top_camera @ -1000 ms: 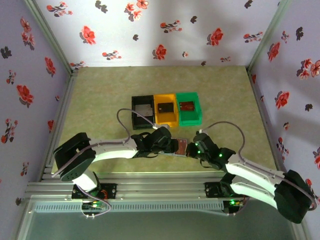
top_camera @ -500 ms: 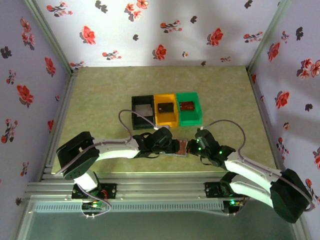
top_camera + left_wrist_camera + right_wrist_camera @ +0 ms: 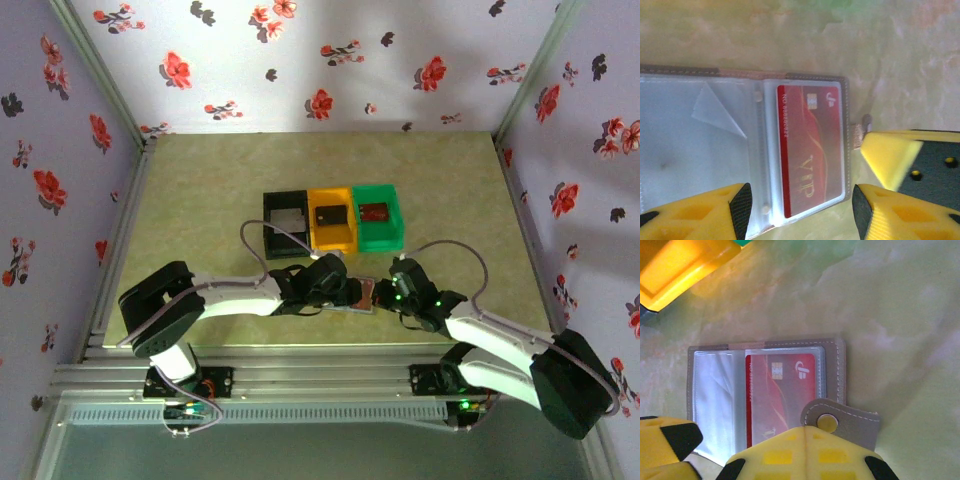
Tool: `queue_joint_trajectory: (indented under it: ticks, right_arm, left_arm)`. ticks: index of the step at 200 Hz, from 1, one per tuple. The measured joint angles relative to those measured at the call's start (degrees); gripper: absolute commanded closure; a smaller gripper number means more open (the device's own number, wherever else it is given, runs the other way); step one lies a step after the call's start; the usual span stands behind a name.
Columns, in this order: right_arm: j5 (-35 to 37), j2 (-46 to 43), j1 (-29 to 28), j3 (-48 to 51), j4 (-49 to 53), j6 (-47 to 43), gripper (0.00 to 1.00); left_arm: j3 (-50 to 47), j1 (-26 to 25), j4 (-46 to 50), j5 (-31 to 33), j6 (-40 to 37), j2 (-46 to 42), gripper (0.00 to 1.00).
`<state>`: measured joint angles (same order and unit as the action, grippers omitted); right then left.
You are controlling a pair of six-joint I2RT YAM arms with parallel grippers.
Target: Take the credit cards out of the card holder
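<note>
Card holder (image 3: 715, 135) open flat — left claw (image 3: 800, 206) parted astride its edge, right claw (image 3: 802, 450) closed

Mottled yellow-green across the table (image 3: 200, 180); lilac with red and black flowers on the walls (image 3: 300, 60). Near the table's middle, 3 colours in a row: black bin (image 3: 270, 238), orange bin (image 3: 336, 241), green bin (image 3: 381, 237). Taupe-grey with pale stitching on the card holder (image 3: 836, 370), clear sleeves tinted bluish. Deep red on 1 credit card (image 3: 810, 150), with gold chip, gold VIP lettering, white logo. Yellow with black pads on the fingers (image 3: 695, 215) of the left gripper (image 3: 800, 207)
</note>
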<state>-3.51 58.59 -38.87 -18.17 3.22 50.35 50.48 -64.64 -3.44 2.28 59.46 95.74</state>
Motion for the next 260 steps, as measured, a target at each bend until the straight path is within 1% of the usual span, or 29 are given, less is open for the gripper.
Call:
queue_joint_trajectory:
  ticks: [70, 106, 127, 183, 210, 245, 260]
  right_arm:
    - [-0.02, 1.33, 0.0, 1.75, -2.27, 0.0, 1.0]
    - [0.0, 1.75, 0.0, 3.06, -3.52, 0.04, 1.0]
    - [0.0, 2.43, 0.0, 3.41, -4.76, 0.24, 1.0]
    - [0.0, 3.45, 0.0, 4.02, -7.54, 0.26, 1.0]
    - [-0.04, 4.13, 0.0, 4.04, -8.59, 0.26, 1.0]
    - [-0.24, 4.98, 0.0, 4.04, -9.84, 0.28, 1.0]
    - [-0.37, 5.16, 0.0, 4.04, -10.08, 0.28, 1.0]
  left_arm:
    - [0.92, -0.61, -1.29, -0.72, 0.59, 3.5, 0.43]
    - [0.92, -0.72, -2.34, -1.09, 0.83, 3.85, 0.46]
    - [0.92, -0.72, -2.64, -1.11, 0.94, 4.22, 0.49]
    - [0.92, -0.72, -3.26, -1.49, 1.16, 4.81, 0.51]
    - [0.92, -0.72, -3.93, -1.49, 1.51, 4.81, 0.55]
    - [0.92, -0.72, -4.72, -1.49, 1.62, 4.81, 0.63]
    - [0.92, -0.72, -4.74, -1.49, 1.64, 4.81, 0.64]
